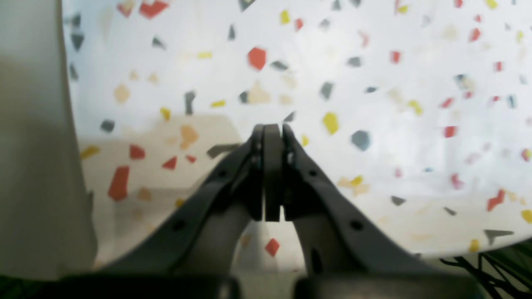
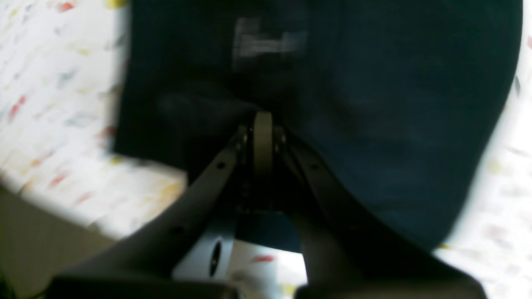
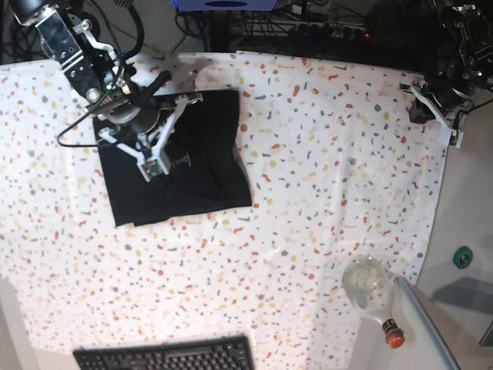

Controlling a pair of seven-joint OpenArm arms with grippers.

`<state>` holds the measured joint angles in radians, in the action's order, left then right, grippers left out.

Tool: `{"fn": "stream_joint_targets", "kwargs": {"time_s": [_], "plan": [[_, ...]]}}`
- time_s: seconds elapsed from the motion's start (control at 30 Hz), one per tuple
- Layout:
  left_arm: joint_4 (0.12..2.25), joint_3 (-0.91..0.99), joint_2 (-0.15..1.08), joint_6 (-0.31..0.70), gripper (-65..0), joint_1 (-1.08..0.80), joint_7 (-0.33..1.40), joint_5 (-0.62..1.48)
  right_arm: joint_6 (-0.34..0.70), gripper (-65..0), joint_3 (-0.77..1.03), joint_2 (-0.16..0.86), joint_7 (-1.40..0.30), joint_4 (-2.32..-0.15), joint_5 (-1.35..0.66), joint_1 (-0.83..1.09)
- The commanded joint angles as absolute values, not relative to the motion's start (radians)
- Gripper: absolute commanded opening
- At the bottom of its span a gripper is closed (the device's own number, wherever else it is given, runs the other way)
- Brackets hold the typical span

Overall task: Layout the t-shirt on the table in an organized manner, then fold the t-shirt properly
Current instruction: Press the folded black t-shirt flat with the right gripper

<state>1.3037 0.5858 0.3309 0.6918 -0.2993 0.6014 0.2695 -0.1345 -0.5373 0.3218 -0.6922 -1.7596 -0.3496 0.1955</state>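
The black t-shirt (image 3: 196, 173) lies as a folded rectangle on the left part of the speckled table (image 3: 323, 193). Its pale logo (image 2: 266, 41) faces up. My right gripper (image 2: 262, 122) is shut and hangs over the shirt's middle, also seen in the base view (image 3: 151, 168). I cannot tell whether it touches the cloth (image 2: 374, 124). My left gripper (image 1: 272, 128) is shut and empty over bare table cloth (image 1: 374, 83). In the base view the left gripper (image 3: 448, 129) sits at the table's far right edge, far from the shirt.
A black keyboard (image 3: 166, 357) lies at the front edge. A clear bottle (image 3: 372, 287) with a red cap lies at the front right corner. A plain grey surface (image 3: 470, 208) runs along the right. Cables fill the back.
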Motion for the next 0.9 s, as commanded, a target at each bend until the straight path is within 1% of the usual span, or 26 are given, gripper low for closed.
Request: {"fn": "stream_joint_targets", "kwargs": {"time_s": [0.0,0.2,0.47,0.63,0.73,0.8,0.83,0.87], "plan": [[1.305,0.593,0.351,0.698,-65.0,-0.3,0.588,0.282,-0.147,-65.0,-0.55,0.326,-0.68,-1.778,-0.355,0.191],[1.29,0.593,0.351,0.698,-65.0,-0.288,0.587,0.282,-0.151,-65.0,-0.564,0.328,-0.685,-1.804,-0.355,0.179],[1.293,0.593,0.349,0.698,-65.0,-0.288,0.587,0.282,-0.151,-65.0,-0.515,0.32,-0.676,-1.724,-0.355,0.166],[1.293,0.593,0.348,0.698,-65.0,-0.286,0.587,0.282,-0.153,-65.0,-0.486,0.32,-0.611,-1.761,-0.355,0.137],[1.293,0.593,0.346,0.698,-65.0,-0.286,0.587,0.282,-0.153,-65.0,-0.478,0.314,-0.645,-1.759,-0.357,0.061],[1.291,0.593,0.346,0.698,-65.0,-0.286,0.587,0.282,-0.153,-65.0,-0.492,0.283,-0.704,-1.755,-0.357,0.015],[1.291,0.593,0.346,0.698,-65.0,-0.286,0.587,0.282,-0.153,-59.9,-0.496,0.263,-0.739,-1.753,-0.355,-0.007],[1.291,0.593,0.346,0.698,-65.0,-0.286,0.587,0.282,-0.153,-50.9,-0.496,0.246,-0.763,-1.753,-0.355,-0.024]]}}
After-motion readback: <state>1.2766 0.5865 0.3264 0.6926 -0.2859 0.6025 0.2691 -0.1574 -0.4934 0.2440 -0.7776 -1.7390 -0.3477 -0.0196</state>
